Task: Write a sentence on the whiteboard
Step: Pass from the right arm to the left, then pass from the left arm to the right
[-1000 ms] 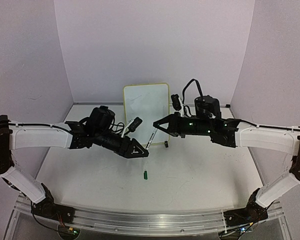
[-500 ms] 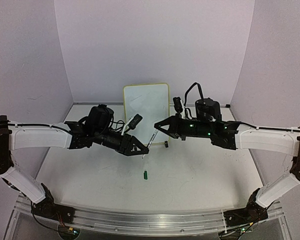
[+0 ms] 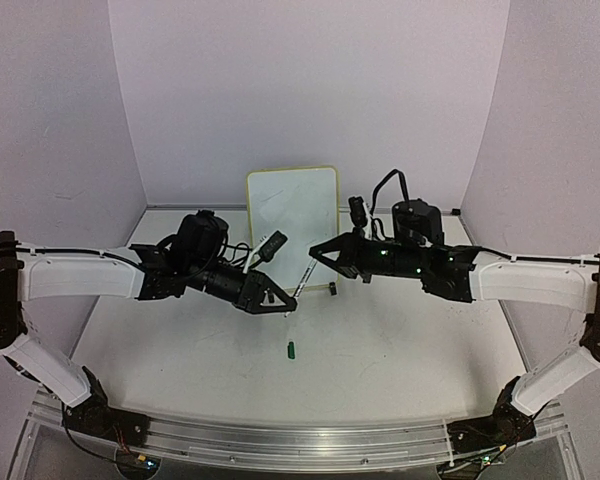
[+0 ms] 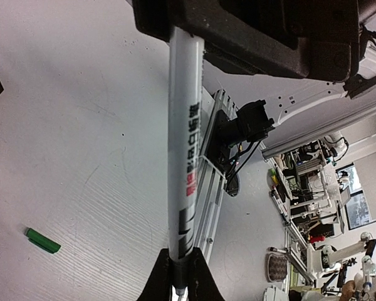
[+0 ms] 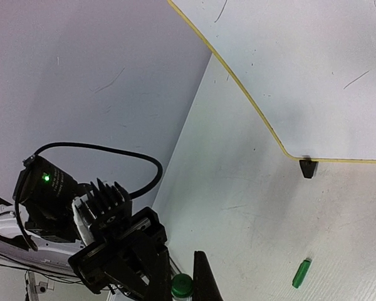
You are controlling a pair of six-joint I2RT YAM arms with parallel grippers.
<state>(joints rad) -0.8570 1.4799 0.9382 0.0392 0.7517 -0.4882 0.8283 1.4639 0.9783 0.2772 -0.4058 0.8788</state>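
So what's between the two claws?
A white pen, one end in the left gripper, the other in the right gripper; the top view shows it.

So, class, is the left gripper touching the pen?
Touching. The left wrist view shows the left gripper clamped on the pen, one finger pressed against each side of its barrel, with no gap.

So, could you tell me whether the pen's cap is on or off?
Off: the green cap lies on the table, apart from the pen.
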